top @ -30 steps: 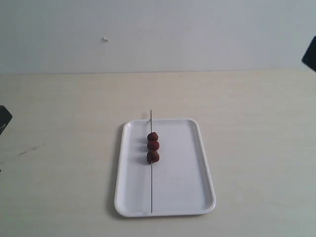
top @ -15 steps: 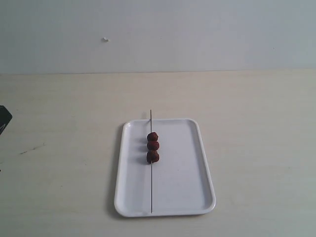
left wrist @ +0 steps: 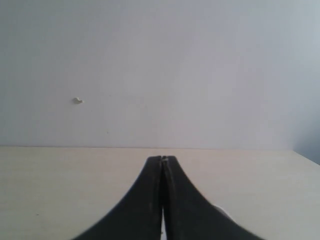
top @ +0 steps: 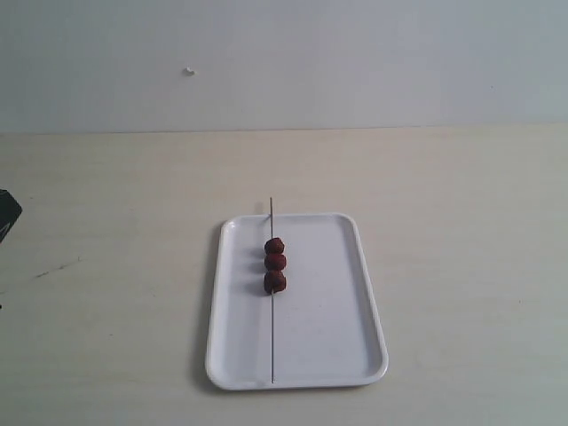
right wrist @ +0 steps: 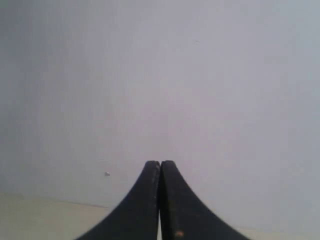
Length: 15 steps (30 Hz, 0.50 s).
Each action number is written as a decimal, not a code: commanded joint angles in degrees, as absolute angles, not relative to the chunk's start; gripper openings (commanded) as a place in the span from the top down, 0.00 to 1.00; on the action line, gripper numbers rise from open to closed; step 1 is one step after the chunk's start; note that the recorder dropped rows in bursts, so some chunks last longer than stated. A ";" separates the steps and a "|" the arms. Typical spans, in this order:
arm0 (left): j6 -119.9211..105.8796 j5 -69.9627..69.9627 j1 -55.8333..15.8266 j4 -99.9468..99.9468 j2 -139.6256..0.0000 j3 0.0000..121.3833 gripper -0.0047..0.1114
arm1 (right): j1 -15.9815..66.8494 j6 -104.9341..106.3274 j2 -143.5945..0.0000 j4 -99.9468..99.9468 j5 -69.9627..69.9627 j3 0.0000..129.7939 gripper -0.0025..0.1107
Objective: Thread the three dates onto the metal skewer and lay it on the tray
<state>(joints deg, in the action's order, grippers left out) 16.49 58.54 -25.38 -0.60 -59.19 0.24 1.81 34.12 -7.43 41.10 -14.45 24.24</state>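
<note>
The white tray [top: 337, 355] lies near the front middle of the table in the exterior view. The metal skewer [top: 272, 337] rests lengthwise on it, its far tip sticking out past the rear rim. The three dates [top: 275, 264] sit threaded on it in a row, touching one another. My left gripper [left wrist: 162, 159] is shut with nothing in it, raised over bare table, and a sliver of the tray's rim [left wrist: 226, 214] shows beside it. My right gripper [right wrist: 160, 163] is also shut and empty, facing the wall. Only a dark bit of the left arm [top: 6, 211] shows at the exterior view's left edge.
The table [top: 461, 222] is pale wood and meets a plain light wall [top: 355, 62] at the back. A small white mark [top: 188, 72] sits on the wall.
The dark piece of the right arm at the upper right edge of the exterior view has left the picture. The skewer, dates and tray have not moved.
</note>
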 commanded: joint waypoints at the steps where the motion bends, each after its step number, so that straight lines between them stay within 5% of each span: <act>1: 16.74 58.71 -25.30 -0.65 -58.67 0.00 0.96 | -1.14 32.21 -4.12 25.37 -18.88 23.75 0.98; 7: 16.74 58.71 -25.30 -0.80 -58.67 0.00 0.96 | -2.69 4.62 0.00 -1.87 -24.54 21.13 0.98; 15: 16.74 58.71 -25.30 -0.80 -58.67 0.00 0.96 | -2.69 3.47 0.00 0.00 -23.22 7.29 0.98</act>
<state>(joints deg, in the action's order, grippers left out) 16.49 58.54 -25.38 -0.60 -59.19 0.24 -2.44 4.17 -0.19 0.00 -23.92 9.61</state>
